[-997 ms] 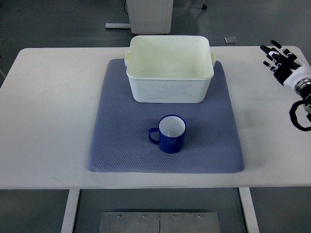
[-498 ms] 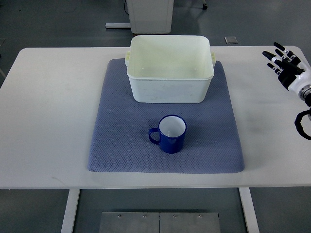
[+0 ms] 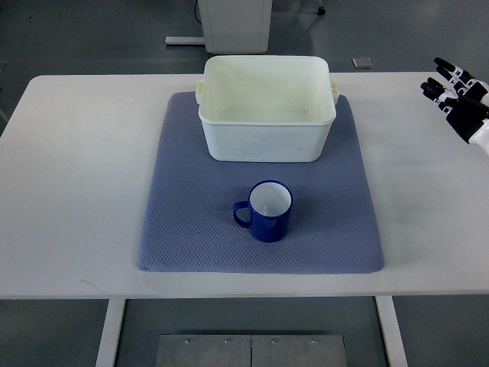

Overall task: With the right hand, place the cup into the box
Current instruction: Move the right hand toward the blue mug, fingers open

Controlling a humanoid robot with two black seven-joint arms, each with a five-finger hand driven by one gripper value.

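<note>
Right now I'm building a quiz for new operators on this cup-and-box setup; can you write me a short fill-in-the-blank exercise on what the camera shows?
1. The blue cup stands upright on the grey ____.
2. The cup's handle points toward the picture's ____.
3. The white box holds ____ so far.
4. The right hand, fingers spread, hovers at the picture's ____ edge, far from the cup.

Missing words: mat; left; nothing; right
</note>
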